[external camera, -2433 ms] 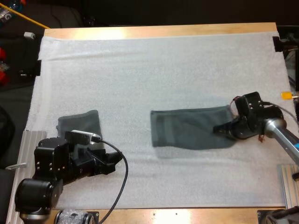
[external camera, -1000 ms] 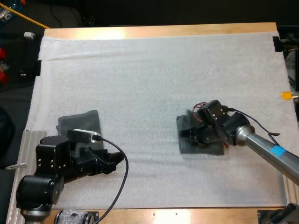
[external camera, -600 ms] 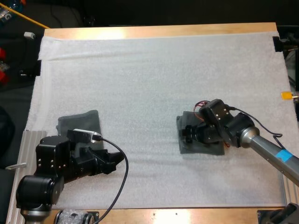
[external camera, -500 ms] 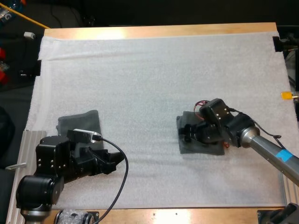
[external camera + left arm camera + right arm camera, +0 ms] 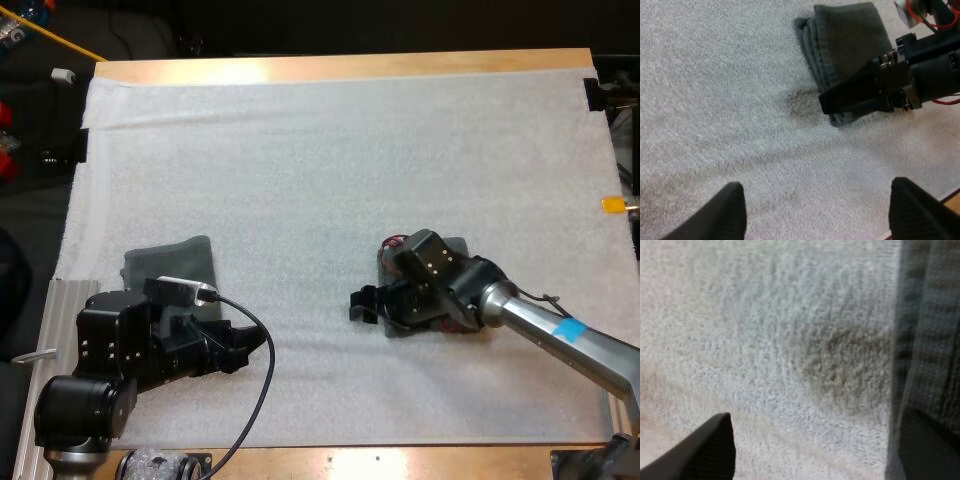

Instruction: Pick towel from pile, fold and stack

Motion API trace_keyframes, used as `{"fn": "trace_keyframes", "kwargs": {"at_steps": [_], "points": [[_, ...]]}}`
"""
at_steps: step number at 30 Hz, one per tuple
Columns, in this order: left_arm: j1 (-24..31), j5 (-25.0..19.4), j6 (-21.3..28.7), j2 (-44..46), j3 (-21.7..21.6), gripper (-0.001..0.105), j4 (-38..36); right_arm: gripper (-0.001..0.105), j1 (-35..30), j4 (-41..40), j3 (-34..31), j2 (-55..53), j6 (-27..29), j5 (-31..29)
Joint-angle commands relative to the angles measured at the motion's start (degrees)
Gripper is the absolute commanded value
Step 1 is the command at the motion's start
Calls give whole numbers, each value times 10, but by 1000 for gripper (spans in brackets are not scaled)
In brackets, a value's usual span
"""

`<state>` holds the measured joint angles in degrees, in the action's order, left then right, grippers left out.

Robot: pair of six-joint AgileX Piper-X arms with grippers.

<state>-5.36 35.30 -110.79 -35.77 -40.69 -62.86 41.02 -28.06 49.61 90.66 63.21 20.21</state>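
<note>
One fold just finished: the right fingers (image 5: pixel 852 95) have released and slid frame-left off the halved towel (image 5: pixel 850 35), right of centre (left fingers (image 5: pixel 730 210) spread, empty), so stacking looks next.

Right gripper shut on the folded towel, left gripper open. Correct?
No. Right gripper is open: the right wrist view shows its fingers apart over the mat, beside the folded towel, not on it. Left gripper is open, as said.
</note>
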Motion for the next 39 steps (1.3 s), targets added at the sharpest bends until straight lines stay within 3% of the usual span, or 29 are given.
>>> {"fn": "trace_keyframes", "kwargs": {"at_steps": [1,9,12,17,21,26,35,39], "points": [[-5,5,1,-2,-3,59,2,69,0,4,3,-11,-1,6],[-5,5,4,-2,-3,59,2,69,0,-6,3,-98,14,3],[-5,5,4,-2,-3,59,2,69,0,-35,3,-145,34,-26],[-5,6,4,-2,-3,59,8,69,0,-107,3,-242,138,-54],[-7,15,2,-2,-3,60,25,69,0,-159,3,-307,142,-104],[-58,13,-27,-18,-3,70,78,69,0,-222,3,-387,142,-163],[-168,0,-135,-125,-3,70,183,69,0,-307,3,-461,163,-212],[-211,-31,-165,-178,-3,70,234,69,0,-327,3,-478,163,-223]]}}
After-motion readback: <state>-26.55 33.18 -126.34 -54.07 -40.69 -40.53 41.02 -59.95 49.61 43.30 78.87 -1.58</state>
